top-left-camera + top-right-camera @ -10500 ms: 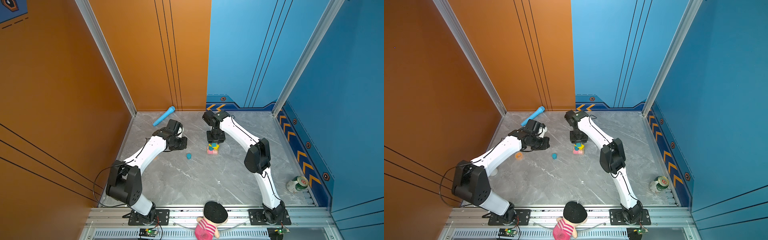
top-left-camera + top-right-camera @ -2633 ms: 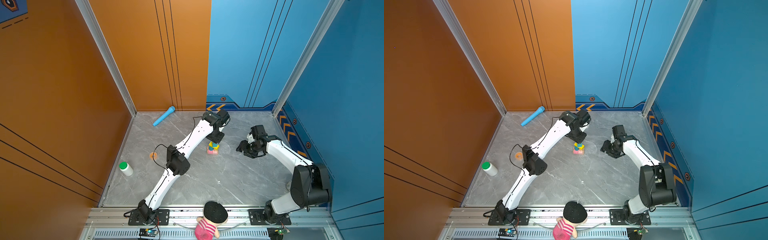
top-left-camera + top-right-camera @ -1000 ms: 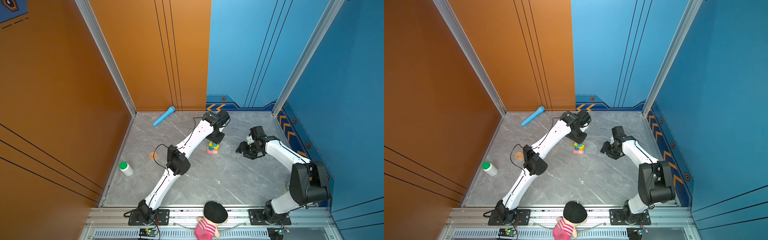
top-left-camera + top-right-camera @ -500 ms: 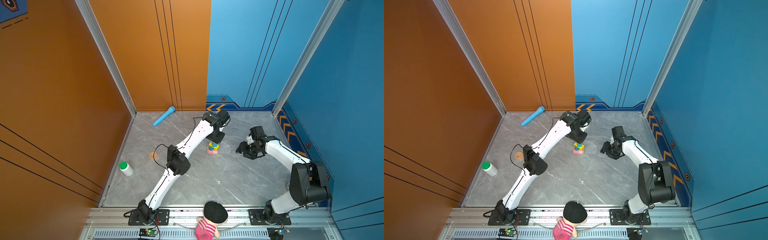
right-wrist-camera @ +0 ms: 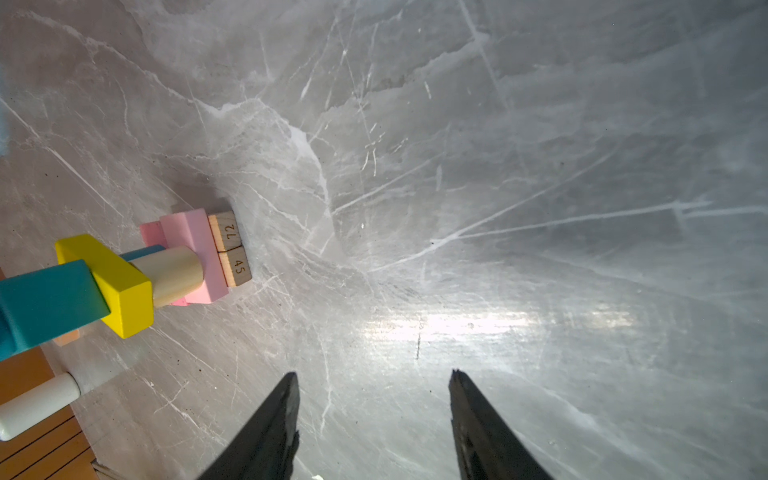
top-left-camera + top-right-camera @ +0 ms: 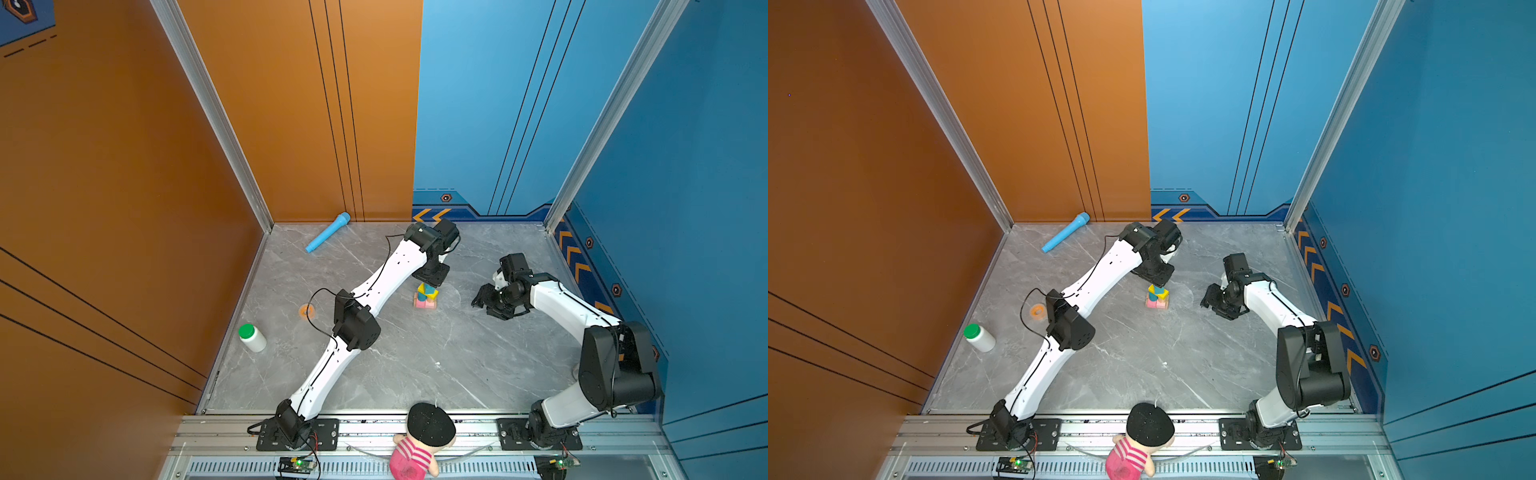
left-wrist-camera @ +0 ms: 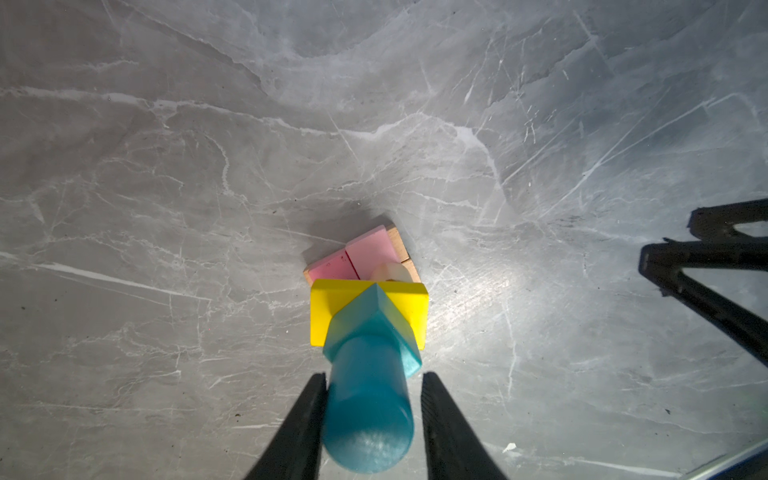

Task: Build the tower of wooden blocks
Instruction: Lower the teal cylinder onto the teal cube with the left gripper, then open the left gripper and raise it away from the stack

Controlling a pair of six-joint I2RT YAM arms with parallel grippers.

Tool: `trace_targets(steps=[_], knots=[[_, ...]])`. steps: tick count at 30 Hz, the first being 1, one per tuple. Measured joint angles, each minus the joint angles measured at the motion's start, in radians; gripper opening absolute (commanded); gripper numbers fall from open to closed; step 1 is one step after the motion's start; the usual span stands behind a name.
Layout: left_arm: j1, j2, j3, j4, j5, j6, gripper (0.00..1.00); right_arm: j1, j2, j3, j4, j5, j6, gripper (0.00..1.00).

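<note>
Black fingers [image 7: 307, 419] of the left gripper [image 7: 374, 374] stood on either side of the blue cylinder [image 7: 368, 415] that topped the tower [image 6: 426, 294]. A thin strip of grey marble floor [image 7: 415, 124] showed between one finger and the cylinder, so the jaws were slightly parted rather than clamped. The other finger seemed to touch the cylinder's side, though the angle left that unsure. The right gripper [image 5: 374, 415] held nothing, its fingers spread wide over bare floor.

In both top views the tower [image 6: 1158, 297] stood just right of the frame's centre, a little below mid-height, directly under the left gripper, with the right gripper well apart to its right. From the floor up it showed two tan bars [image 5: 230, 249] side by side, pink bars [image 7: 365, 251] on them, a tan cylinder [image 5: 174, 270], a yellow bar [image 7: 324, 311], a teal cube [image 7: 374, 316] set cornerwise, then the blue cylinder upright.
</note>
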Motion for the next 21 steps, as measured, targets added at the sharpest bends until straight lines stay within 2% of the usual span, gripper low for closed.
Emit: trace_targets(steps=[13,17,21], knots=[[0.005,0.0,0.0,0.0,0.011,-0.014,0.42,0.0,0.0,-0.006,0.008,0.0,0.003,0.59],[0.005,0.0,0.0,0.0,0.014,-0.016,0.47,0.0,0.004,-0.008,0.008,-0.001,0.003,0.59],[0.007,0.0,0.0,0.001,0.016,-0.018,0.59,0.0,0.005,-0.009,0.007,-0.002,0.003,0.6]])
